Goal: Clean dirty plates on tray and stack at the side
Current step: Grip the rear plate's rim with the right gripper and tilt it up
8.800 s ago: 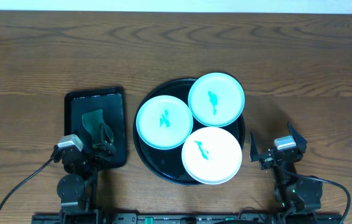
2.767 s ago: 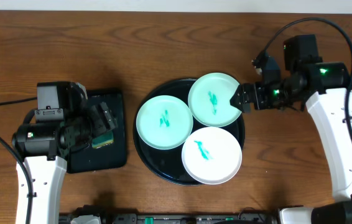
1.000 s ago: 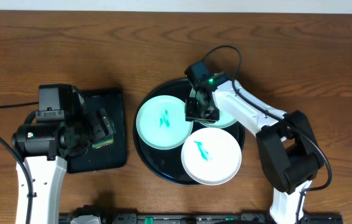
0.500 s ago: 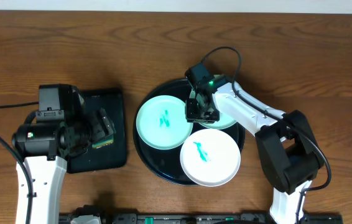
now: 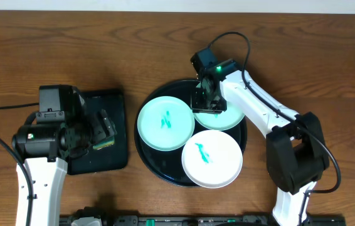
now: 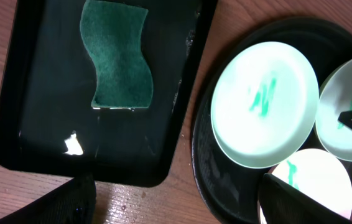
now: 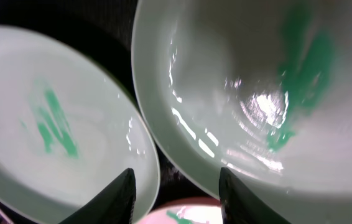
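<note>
Three plates lie on the round black tray (image 5: 149, 164), each with a teal smear: a mint one at left (image 5: 165, 122), a mint one at back right (image 5: 226, 118) and a white one in front (image 5: 212, 157). My right gripper (image 5: 204, 103) reaches in from the right, down at the back-right plate's left edge. In the right wrist view its jaws (image 7: 176, 199) stand apart and that plate's rim (image 7: 188, 174) runs between them, with the left plate (image 7: 45, 124) beside it. My left gripper (image 5: 105, 132) hovers wide open over the small tray, holding nothing.
A small black rectangular tray (image 6: 14, 124) lies left of the round tray, with a green sponge (image 6: 119, 59) in it. Bare wooden table (image 5: 303, 63) surrounds both trays. The right arm's forearm crosses above the round tray's right side.
The right gripper has moved in from the right and down to the back-right plate's left rim. The left arm has not moved.
</note>
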Tool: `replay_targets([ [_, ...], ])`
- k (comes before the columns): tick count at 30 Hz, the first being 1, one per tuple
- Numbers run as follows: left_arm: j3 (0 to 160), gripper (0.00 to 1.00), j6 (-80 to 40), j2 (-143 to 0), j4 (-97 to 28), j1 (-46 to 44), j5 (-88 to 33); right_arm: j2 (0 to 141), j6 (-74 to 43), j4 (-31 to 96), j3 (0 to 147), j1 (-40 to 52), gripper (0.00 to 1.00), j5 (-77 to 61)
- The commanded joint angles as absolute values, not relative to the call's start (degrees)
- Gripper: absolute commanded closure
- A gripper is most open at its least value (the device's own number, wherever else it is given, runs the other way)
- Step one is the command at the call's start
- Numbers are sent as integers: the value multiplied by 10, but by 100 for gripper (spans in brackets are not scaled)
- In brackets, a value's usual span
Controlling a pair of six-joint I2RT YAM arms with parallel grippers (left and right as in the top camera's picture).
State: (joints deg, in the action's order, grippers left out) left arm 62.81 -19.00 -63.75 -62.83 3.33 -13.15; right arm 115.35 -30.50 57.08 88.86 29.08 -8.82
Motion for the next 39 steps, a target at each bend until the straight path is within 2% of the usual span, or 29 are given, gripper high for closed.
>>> replay_targets([
  [1, 639, 16, -178, -636, -630, 35, -124, 1148, -309, 581, 879, 306, 59, -110],
  [12, 639, 16, -178, -636, -630, 35, -124, 1152, -362, 557, 830, 346, 59, -94],
  [22, 639, 16, -178, -636, -632, 35, -124, 1155, -364, 457, 783, 348, 62, -91],
  [32, 639, 16, -178, -636, -632, 35, -124, 1155, -364, 397, 734, 349, 91, -58],
  [36, 639, 16, -178, -636, -636, 35, -124, 1155, -364, 385, 719, 349, 94, -58],
  [37, 639, 21, -170, -637, -634, 35, -123, 1155, -364, 384, 717, 349, 96, -58],
  [38, 639, 36, -159, -637, -634, 35, -120, 1155, -364, 383, 716, 349, 97, -59],
  [39, 639, 43, -157, -638, -634, 35, -97, 1155, -364, 383, 715, 349, 97, -58],
])
